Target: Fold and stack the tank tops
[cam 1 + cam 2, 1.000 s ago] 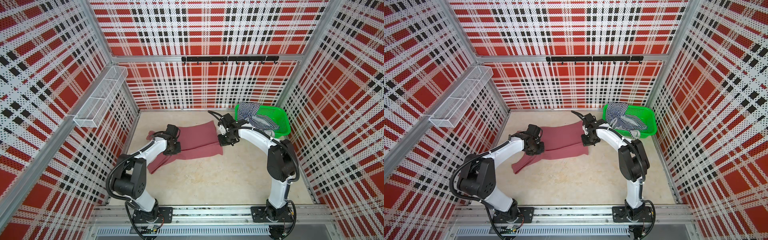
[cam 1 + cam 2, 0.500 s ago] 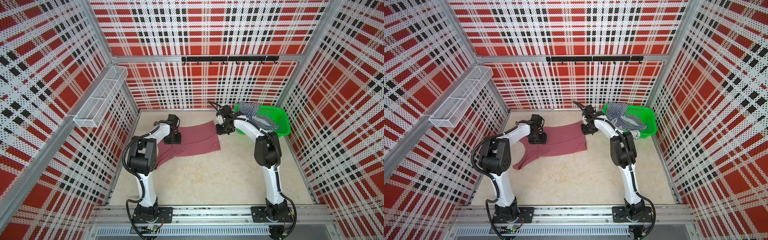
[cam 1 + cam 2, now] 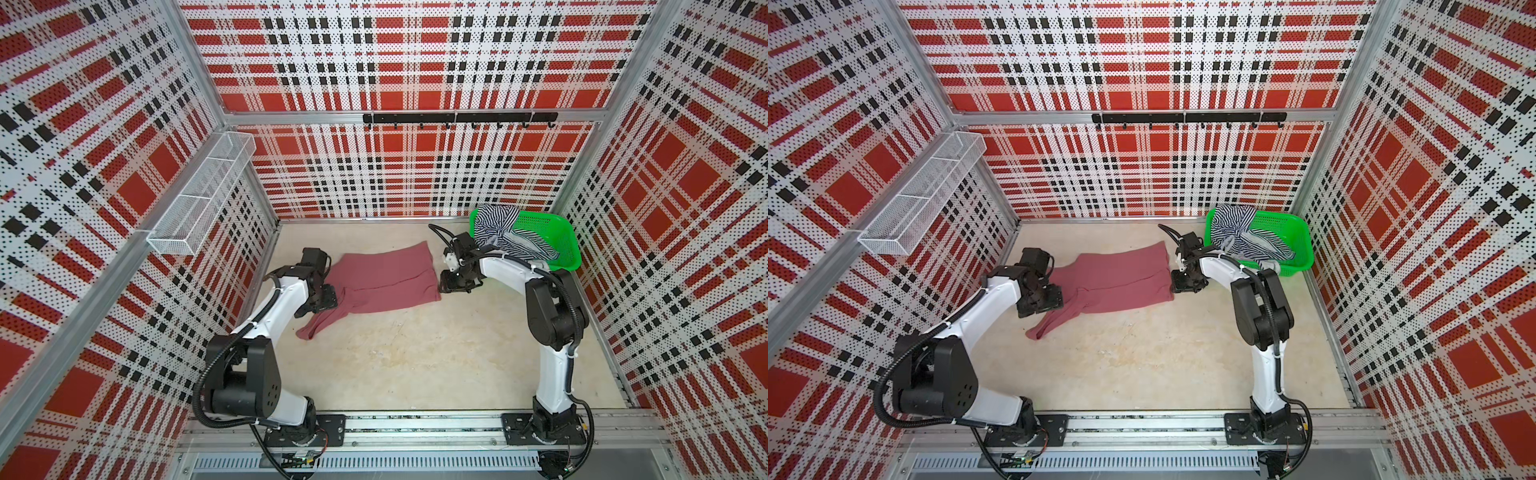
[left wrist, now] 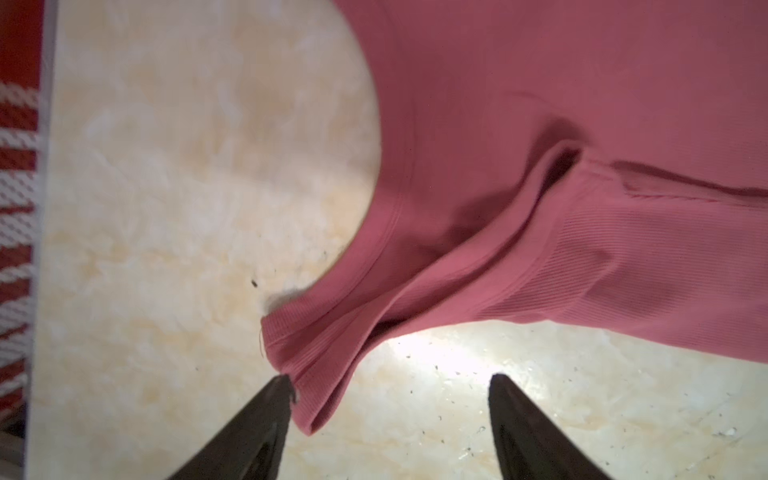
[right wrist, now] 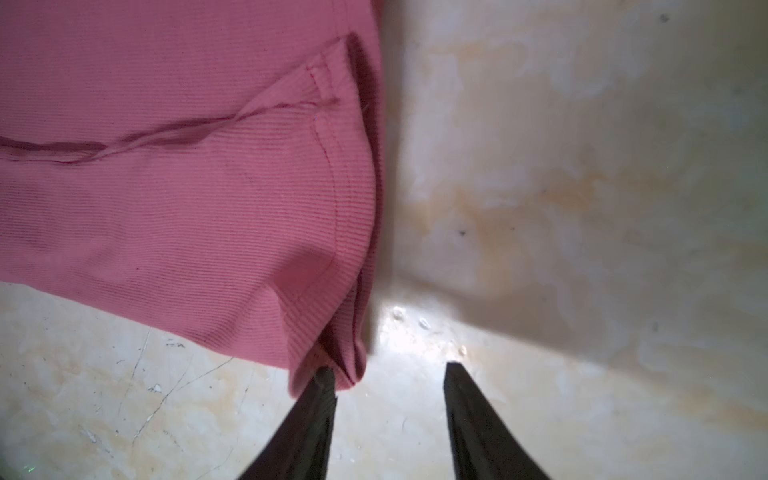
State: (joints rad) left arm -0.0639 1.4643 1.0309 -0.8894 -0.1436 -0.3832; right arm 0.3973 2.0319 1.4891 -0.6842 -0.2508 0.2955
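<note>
Left gripper (image 4: 390, 382): my jaws spread, strap end of rose tank top (image 3: 386, 278) just beside one finger, unpinched. Top lies flat on table (image 3: 415, 353). Right gripper (image 5: 390, 374): jaws spread at hem corner. Striped tank top (image 3: 494, 226) heaped in green basket (image 3: 570, 247).

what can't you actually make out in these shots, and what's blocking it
- striped tank top: both top views, bunched in the green basket; its own folds and the basket wall hide its lower part.
- rose tank top: top views, the left arm covers part of its strap end; wrist views cut it off at the edges.
- left gripper, right gripper: jaws show clearly only in wrist views; in top views their own bodies partly hide them.
</note>
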